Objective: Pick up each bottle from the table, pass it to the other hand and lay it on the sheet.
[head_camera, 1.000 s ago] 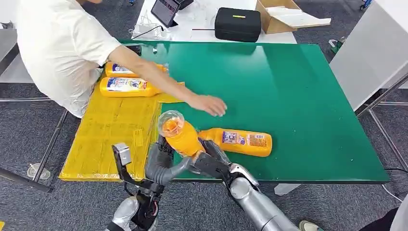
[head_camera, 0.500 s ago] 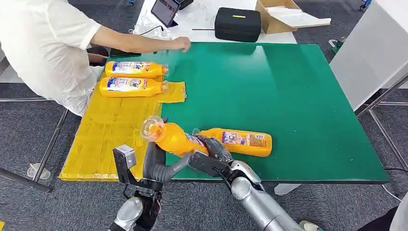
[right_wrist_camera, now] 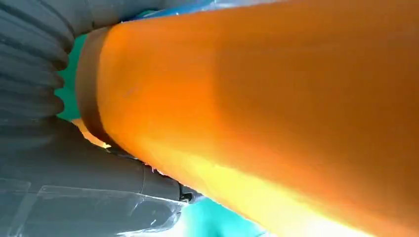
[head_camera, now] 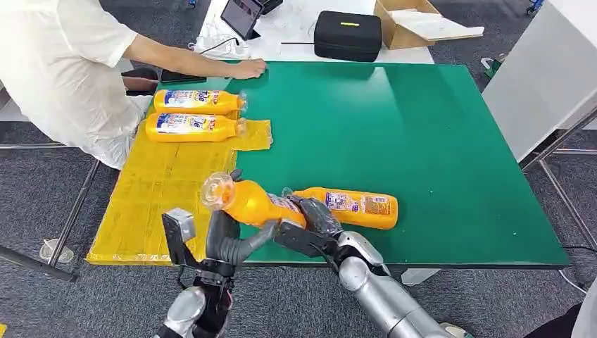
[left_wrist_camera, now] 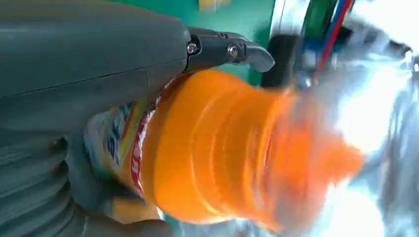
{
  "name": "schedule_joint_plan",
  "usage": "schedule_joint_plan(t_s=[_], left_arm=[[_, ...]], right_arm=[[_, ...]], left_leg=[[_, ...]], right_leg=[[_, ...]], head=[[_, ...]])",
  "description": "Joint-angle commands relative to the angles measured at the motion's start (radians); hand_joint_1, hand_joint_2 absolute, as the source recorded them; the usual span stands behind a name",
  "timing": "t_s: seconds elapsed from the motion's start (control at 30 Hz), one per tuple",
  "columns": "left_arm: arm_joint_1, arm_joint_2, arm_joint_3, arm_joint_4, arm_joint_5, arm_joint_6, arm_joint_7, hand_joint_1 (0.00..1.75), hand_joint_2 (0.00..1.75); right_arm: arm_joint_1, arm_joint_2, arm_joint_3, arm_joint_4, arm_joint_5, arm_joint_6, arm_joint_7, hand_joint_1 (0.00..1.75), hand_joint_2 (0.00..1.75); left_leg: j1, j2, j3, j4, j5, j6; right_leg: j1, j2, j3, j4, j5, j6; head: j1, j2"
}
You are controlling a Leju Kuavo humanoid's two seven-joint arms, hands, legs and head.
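Bottle in transfer [head_camera: 255, 203]: orange, clear cap end tilted up and toward the yellow sheet [head_camera: 162, 201], held in the air over the table's near edge where sheet meets green table [head_camera: 422, 127]. Both hands on it. Left hand [head_camera: 229, 236] wraps the shoulder and neck part from below; in the left wrist view the thumb lies along the label and dark fingers curl round the far side. Right hand [head_camera: 310, 218] holds the base end, fingers closed about the body; in the right wrist view the orange wall lies between the fingers, clear of the palm.

Second bottle [head_camera: 348, 206] lies flat on the green just beside the right hand, not yet picked. Two labelled bottles [head_camera: 193, 113] lie side by side at the sheet's far end. A person's hand [head_camera: 248, 68] rests on the table's far edge.

Judgement: handover mid-step, right to left. To do it well, left hand should be firm round the body before the right loosens; the neck taper is a poor seat, a grip lower down would hold better. Right hand should open straight away from the bottle and mind the one lying beside it. Then lay it level on bare sheet, short of the two already placed.
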Motion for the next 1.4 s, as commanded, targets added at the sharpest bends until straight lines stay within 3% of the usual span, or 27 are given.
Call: schedule_joint_plan(t_s=[0.03,0.13,0.3,0.8,0.87,1.03,1.13,1.17,1.2,1.23,1.37,1.4], left_arm=[[-0.004,0.008,0.039,-0.024,0.172,-0.18,0.056,1.75,1.75],[-0.018,0.0,0.04,0.002,0.19,-0.187,0.056,1.75,1.75],[-0.013,0.005,0.035,0.012,0.244,-0.243,0.066,1.75,1.75],[-0.011,0.007,0.033,0.011,0.245,-0.246,0.065,1.75,1.75],[-0.01,0.011,0.025,0.006,0.241,-0.256,0.061,1.75,1.75],[-0.003,0.012,0.011,-0.002,0.179,-0.227,0.024,1.75,1.75],[-0.003,0.011,0.012,-0.004,0.173,-0.207,0.024,1.75,1.75],[-0.004,0.011,0.012,-0.004,0.173,-0.206,0.024,1.75,1.75],[-0.007,0.012,0.01,-0.002,0.168,-0.197,0.025,1.75,1.75],[-0.01,0.011,0.007,-0.001,0.161,-0.185,0.023,1.75,1.75],[0.002,0.013,0.017,-0.03,0.131,-0.119,0.009,1.75,1.75],[0.006,0.017,0.021,-0.044,0.128,-0.112,0.008,1.75,1.75]], right_arm=[[-0.028,0.018,0.05,0.023,-0.022,0.011,-0.048,1.73,1.75],[-0.03,0.023,0.052,0.033,-0.032,0.016,-0.066,1.73,1.75],[-0.027,0.035,0.049,0.03,-0.048,0.019,-0.086,1.55,1.75],[-0.024,0.038,0.049,0.03,-0.05,0.018,-0.088,1.59,1.75],[-0.021,0.04,0.048,0.028,-0.054,0.019,-0.096,1.5,1.75],[-0.008,0.05,0.042,0.02,-0.05,0.005,-0.104,1.52,1.75],[-0.004,0.052,0.034,0.01,-0.048,-0.007,-0.101,1.26,1.75],[-0.004,0.052,0.031,0.009,-0.05,-0.01,-0.099,0.82,1.75],[-0.005,0.052,0.028,0.011,-0.051,-0.011,-0.098,0.16,1.75],[-0.003,0.053,0.02,0.011,-0.055,-0.018,-0.094,0.0,1.75],[0.016,0.073,-0.015,0.0,-0.06,-0.076,-0.091,0.0,1.75],[0.018,0.076,-0.019,-0.006,-0.055,-0.089,-0.088,0.0,0.0]], left_leg=[[-0.001,0.003,0.007,0.0,-0.003,0.001],[0.0,0.002,0.007,0.0,-0.003,0.001],[-0.001,0.002,0.006,0.0,-0.002,0.001],[0.0,0.001,0.003,0.0,-0.001,0.001],[-0.001,0.002,0.008,0.0,-0.003,0.001],[0.0,0.001,0.005,0.0,-0.002,0.001],[0.0,0.001,0.006,0.0,-0.003,0.001],[0.0,0.001,0.004,-0.001,-0.001,0.0],[0.0,0.001,0.005,0.0,-0.002,0.001],[0.0,0.001,0.007,0.0,-0.003,0.001],[-0.001,0.001,0.003,0.0,-0.001,0.001],[0.0,0.002,0.005,0.0,-0.002,0.001]], right_leg=[[0.0,0.001,0.005,0.0,-0.002,-0.002],[0.001,0.0,0.006,0.001,-0.003,-0.002],[0.0,0.0,0.005,0.0,-0.002,-0.002],[0.0,0.0,0.003,0.0,-0.001,-0.001],[0.0,0.0,0.007,0.0,-0.003,-0.002],[0.0,0.0,0.005,0.0,-0.002,-0.002],[0.0,-0.001,0.006,0.0,-0.003,-0.002],[0.0,0.0,0.003,0.0,-0.001,-0.002],[0.0,-0.001,0.005,0.0,-0.002,-0.002],[0.0,-0.001,0.006,0.0,-0.003,-0.002],[0.0,0.0,0.003,0.0,-0.001,-0.001],[0.001,0.0,0.004,0.0,-0.002,-0.002]], head=[[0.0,0.0],[0.0,0.0],[0.0,0.0],[0.0,0.0],[0.0,0.0],[0.0,0.0],[0.0,0.0],[0.0,0.0],[0.0,0.0],[0.0,0.0],[0.0,0.0],[0.0,0.0]])
